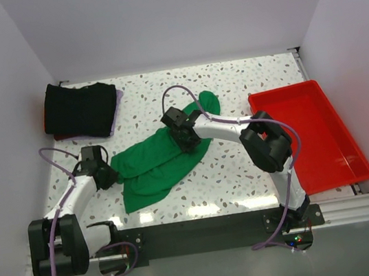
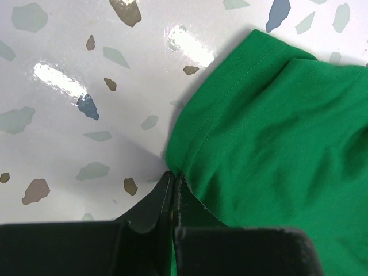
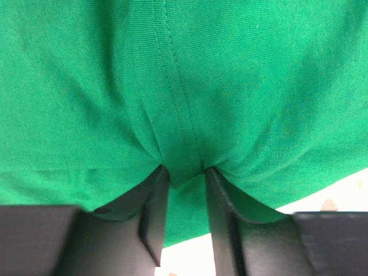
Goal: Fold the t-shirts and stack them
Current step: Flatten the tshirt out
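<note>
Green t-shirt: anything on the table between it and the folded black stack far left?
Nothing visible. Only bare table lies between the green t-shirt and the black stack. The left hand, shut on the shirt's left edge, sits on that side; the red tray is off right.

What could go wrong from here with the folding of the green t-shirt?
1. The left tool pinches only the very hem of the green t-shirt; the cloth could slip out when pulled.
2. The right tool has a bunched seam fold between its jaws; it may catch several layers, so the fold could come out crooked.
</note>
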Robot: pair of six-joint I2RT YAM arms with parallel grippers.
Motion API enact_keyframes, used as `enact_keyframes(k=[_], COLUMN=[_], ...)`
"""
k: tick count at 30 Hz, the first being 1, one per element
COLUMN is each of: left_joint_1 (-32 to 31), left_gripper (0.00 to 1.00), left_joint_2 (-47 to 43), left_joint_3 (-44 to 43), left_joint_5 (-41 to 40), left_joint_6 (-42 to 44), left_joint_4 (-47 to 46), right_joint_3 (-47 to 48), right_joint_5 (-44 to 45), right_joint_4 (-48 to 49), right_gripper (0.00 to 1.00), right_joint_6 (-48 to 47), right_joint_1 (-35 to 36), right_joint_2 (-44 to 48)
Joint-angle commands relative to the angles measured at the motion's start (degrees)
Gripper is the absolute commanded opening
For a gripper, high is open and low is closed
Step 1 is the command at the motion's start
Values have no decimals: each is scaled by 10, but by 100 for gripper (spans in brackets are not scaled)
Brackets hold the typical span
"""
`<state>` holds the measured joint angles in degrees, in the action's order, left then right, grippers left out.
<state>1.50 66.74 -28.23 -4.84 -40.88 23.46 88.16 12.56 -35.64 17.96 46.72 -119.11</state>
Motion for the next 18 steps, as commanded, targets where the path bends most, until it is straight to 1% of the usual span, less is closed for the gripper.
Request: enact_keyframes(k=[1,2,3,5,6,9,14,18], left_joint_1=[3,3,2,3,2,3,10,15], left_gripper=[0,0,0,0,0,0,0,0], left_joint_2=[-7,-6,-6,-6,-6,-6,-2,10], left_joint_3=[-2,-2,-2,-3,-3,-15,-59,-89], left_joint_5=[4,4,4,7,8,9,12,16], left_joint_6=[10,11,11,12,13,15,22,33], left_joint_4=[-1,-1,-2,-3,-3,5,20,26], right_joint_3=[0,0,0,-1,-2,8,19,-4], right_joint_5=[18,17,14,12,12,18,31,13], right_joint_4=[-4,-4,-3,-1,-2,-15,-62,-69], right_gripper=[31,28,19,5,0,0,1,7], right_joint_6=[2,3,3,3,7,9,9,6], right_joint_1=[-2,-2,-3,-3,-4,-5,-20,-39], right_joint_2=[24,24,24,23,23,25,74,110])
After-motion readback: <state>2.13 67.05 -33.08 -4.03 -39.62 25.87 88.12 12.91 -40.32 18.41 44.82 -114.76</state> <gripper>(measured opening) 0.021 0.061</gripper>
